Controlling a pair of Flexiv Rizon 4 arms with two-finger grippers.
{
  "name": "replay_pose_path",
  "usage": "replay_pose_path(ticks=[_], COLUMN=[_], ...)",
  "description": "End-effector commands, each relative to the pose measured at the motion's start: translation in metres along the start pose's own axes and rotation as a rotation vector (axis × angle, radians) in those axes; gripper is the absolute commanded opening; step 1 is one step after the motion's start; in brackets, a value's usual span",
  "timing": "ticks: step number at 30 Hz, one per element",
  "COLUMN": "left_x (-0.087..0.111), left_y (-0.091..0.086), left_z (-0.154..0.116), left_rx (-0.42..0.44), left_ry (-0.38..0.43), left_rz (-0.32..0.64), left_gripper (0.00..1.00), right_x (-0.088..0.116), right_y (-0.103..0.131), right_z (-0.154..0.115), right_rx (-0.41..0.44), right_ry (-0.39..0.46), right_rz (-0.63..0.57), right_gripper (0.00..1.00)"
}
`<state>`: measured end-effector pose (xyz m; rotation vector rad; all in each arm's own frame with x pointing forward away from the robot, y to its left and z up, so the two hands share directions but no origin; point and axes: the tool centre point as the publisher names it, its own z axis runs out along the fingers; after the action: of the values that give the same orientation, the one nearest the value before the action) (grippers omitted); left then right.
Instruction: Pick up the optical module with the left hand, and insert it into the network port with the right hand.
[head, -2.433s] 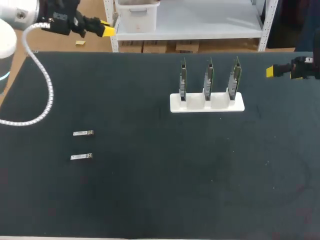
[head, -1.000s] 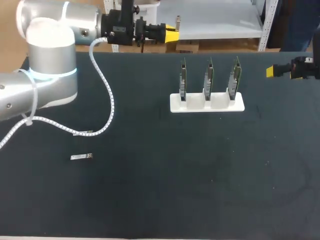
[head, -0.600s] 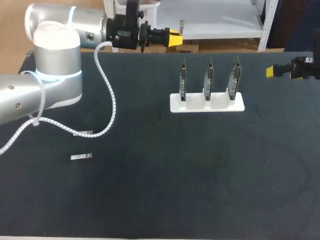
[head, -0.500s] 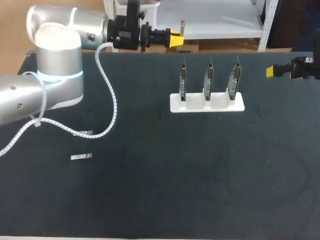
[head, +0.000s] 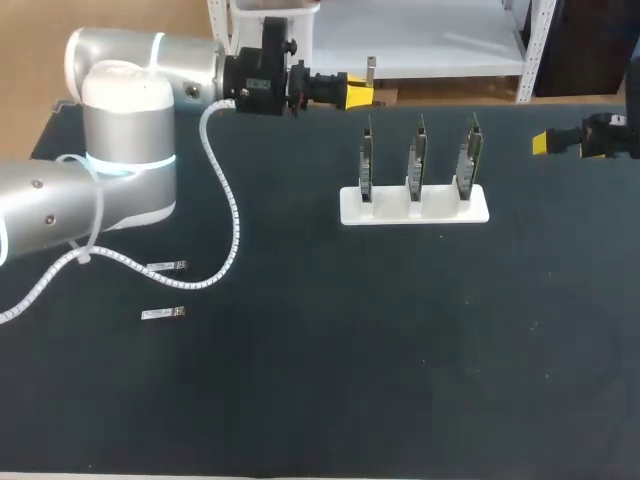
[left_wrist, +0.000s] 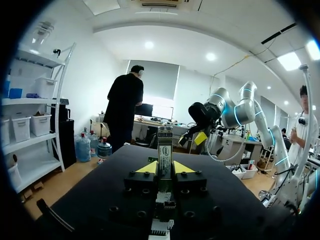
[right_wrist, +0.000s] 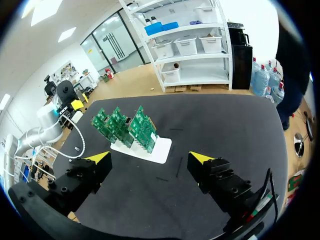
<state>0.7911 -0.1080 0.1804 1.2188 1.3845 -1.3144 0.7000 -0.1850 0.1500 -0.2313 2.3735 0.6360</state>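
My left gripper (left_wrist: 165, 167) was pinching a module (left_wrist: 165, 145) between its yellow tips, and the module stood upright out of the fingers. On the head camera that gripper sat over the table's far edge, up and to the left of the stand (head: 414, 208) and apart from it. The white stand held three green boards (head: 416, 158) upright in a row. A spare module (head: 166, 267) lay flat on the dark table (head: 400, 360) toward its left side, and a second spare (head: 162, 313) lay near it on my side. The left arm's white cable (head: 226, 200) looped down just beside the first spare. My right gripper (right_wrist: 150, 159) hung at the table's right edge with its fingers spread wide and nothing between them. The stand was ahead of it, well apart.
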Motion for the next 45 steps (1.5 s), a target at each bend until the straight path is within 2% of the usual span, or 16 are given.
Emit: replay_pose_path(ticks=[1,14,21,45], left_x=[0.005,0.014,0.016,0.019], left_y=[-0.004,-0.01,-0.017,-0.016], left_z=[0.0,-0.002,-0.001,0.006], left_rx=[-0.014,-0.019,-0.011,-0.024], left_ry=[-0.015,-0.012,0.006,0.02], left_rz=[-0.002,0.006,0.049,0.067], left_gripper=[0.0,0.0,0.0,0.0], right_x=[0.0,0.0,0.0,0.0], right_y=[0.0,0.0,0.0,0.0], right_z=[0.0,0.0,0.0,0.0], right_rx=[0.0,0.0,0.0,0.0], right_ry=[0.0,0.0,0.0,0.0], right_rz=[0.0,0.0,0.0,0.0], right_gripper=[1.0,1.0,1.0,1.0])
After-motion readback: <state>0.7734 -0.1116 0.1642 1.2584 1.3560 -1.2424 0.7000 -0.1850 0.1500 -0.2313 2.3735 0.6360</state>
